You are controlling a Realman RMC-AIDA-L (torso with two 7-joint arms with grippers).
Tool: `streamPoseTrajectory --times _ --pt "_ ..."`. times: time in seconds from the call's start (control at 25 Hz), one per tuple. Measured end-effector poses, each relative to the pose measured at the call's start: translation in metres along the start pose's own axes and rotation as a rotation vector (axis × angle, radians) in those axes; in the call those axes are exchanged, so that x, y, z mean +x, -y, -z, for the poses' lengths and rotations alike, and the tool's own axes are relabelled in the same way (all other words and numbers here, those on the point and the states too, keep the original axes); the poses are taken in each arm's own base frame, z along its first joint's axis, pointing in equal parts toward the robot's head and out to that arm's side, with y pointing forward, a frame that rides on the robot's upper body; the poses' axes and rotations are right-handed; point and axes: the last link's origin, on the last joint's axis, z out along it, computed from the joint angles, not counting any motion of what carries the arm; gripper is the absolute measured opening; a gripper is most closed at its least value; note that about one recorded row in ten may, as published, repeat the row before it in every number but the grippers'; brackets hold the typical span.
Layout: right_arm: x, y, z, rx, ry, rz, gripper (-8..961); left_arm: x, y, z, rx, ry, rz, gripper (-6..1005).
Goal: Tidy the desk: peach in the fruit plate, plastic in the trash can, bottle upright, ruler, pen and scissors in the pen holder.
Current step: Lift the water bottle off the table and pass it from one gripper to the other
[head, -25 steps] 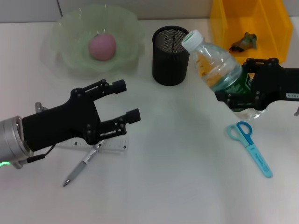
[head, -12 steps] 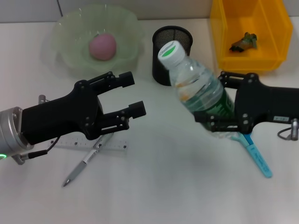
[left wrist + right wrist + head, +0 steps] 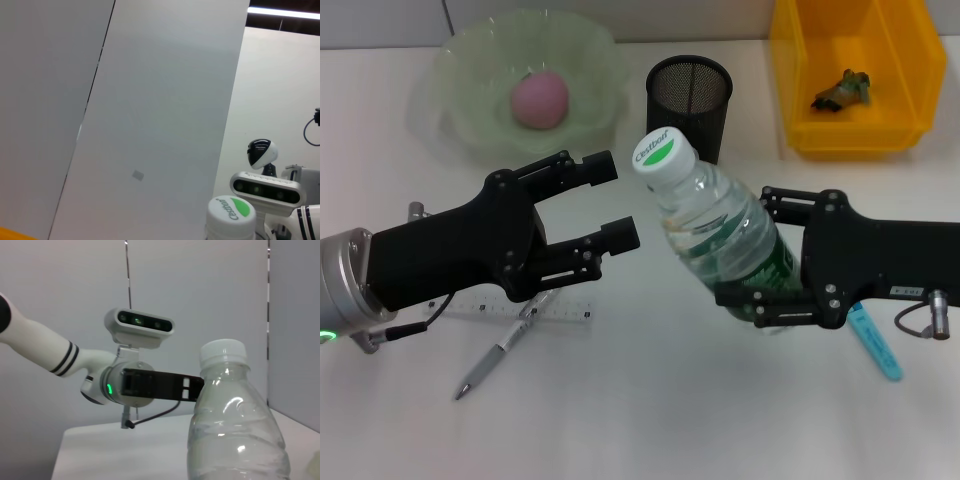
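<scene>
While my right gripper holds the tilted water bottle mid-frame and my left gripper waits wide-jawed beside its cap, I judge passing it to the left gripper comes next.

Plain white bench seen; grey panelled wall behind; bright ceiling light strip visible.

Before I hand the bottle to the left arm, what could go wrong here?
The bottle is tilted in the right gripper, held low on the label, so it might pivot or slip. The left gripper, jaws open, sits close to the cap and could knock it. Lowering the left arm risks scattering the pen and ruler beneath.
</scene>
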Motion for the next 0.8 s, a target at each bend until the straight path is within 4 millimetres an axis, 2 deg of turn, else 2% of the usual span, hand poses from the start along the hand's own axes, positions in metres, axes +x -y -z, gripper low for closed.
streamPoseTrajectory --times 0.32,0.8 --pt "0.011 0.0 -0.015 -0.034 0.038 0.0 763 -0.003 0.0 -0.003 -0.002 -0.005 0.017 764" --pt "0.016 0.004 -0.033 -0.054 0.078 -0.008 763 -0.006 0.0 -0.005 -0.003 -0.01 0.035 730"
